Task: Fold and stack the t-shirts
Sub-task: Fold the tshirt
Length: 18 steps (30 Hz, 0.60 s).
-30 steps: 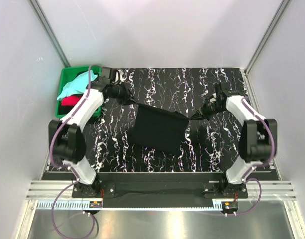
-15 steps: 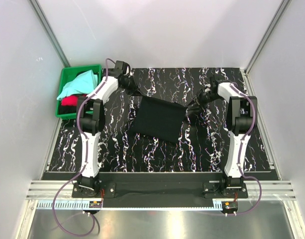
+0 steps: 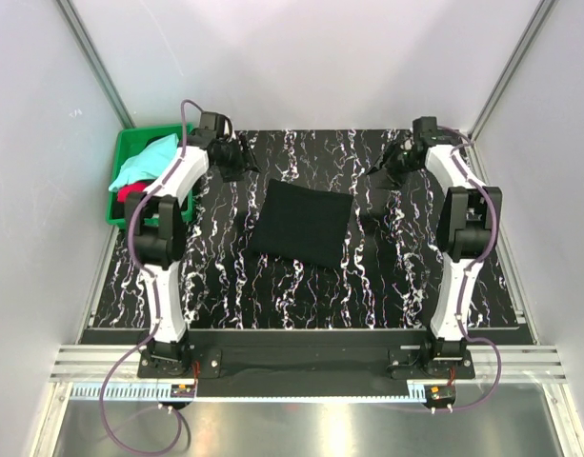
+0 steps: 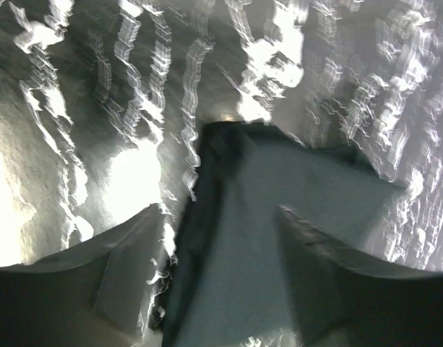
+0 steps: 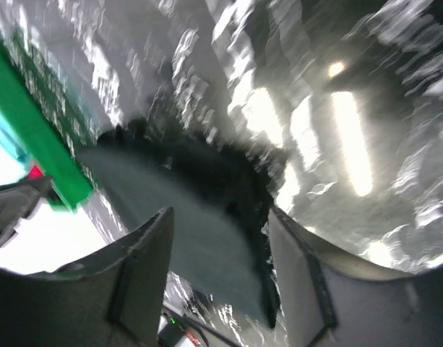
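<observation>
While black tee (image 3: pixel 303 223) lies folded, crate (image 3: pixel 139 134) far-left.

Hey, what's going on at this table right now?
Two robot arms are working on folding t-shirts. A black t-shirt lies folded into a rough square in the middle of the table. The left claw and right claw are both open and holding nothing, beyond the shirt's far corners. An aqua shirt and a red shirt sit in the green crate.

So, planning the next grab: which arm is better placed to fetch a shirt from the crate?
Left. The left gripper hangs open near the crate; the right gripper sits far off, beyond the black shirt.
</observation>
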Tool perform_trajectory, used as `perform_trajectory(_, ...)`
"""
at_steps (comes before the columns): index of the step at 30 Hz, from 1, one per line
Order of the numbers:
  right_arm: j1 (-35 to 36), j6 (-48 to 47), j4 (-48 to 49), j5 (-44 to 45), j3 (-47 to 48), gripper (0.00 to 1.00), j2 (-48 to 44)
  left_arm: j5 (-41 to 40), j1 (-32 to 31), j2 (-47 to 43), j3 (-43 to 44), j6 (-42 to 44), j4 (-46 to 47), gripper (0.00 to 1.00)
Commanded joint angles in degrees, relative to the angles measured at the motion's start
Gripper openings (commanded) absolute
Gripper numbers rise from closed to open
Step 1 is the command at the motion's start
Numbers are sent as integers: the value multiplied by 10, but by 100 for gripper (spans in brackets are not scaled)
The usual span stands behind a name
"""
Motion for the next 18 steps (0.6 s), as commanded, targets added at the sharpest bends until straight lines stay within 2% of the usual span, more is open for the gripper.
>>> perform_trajectory(1,54,21,140,-24,-118,58,-105,68,-18,-137,-121,-4,136,58)
perform_trajectory(2,70,46,165,-35,-139,55,-112,116,-19,-148,-152,-18,210,53)
perform_trajectory(3,79,60,191,-42,-157,53,-118,136,-25,-159,-196,-47,242,38)
perform_trajectory(4,84,79,258,-53,-197,49,-120,159,-27,-158,-215,-64,277,34)
perform_trajectory(5,89,132,305,-72,-221,31,-119,198,-31,-153,-231,-83,345,30)
perform_trajectory(6,95,157,347,-78,-241,22,-109,215,-40,-138,-261,-126,379,25)
perform_trajectory(7,97,177,408,-87,-264,18,-100,248,-45,-126,-274,-150,469,24)
perform_trajectory(9,100,219,473,-105,-277,9,-70,264,-55,-100,-308,-223,557,21)
perform_trajectory(10,99,229,518,-108,-286,8,-62,265,-57,-68,-313,-244,621,20)
perform_trajectory(13,100,248,560,-113,-282,5,-27,257,-60,-2,-296,-286,671,16)
perform_trajectory(18,94,269,611,-122,-271,4,32,226,-57,70,-226,-276,637,15)
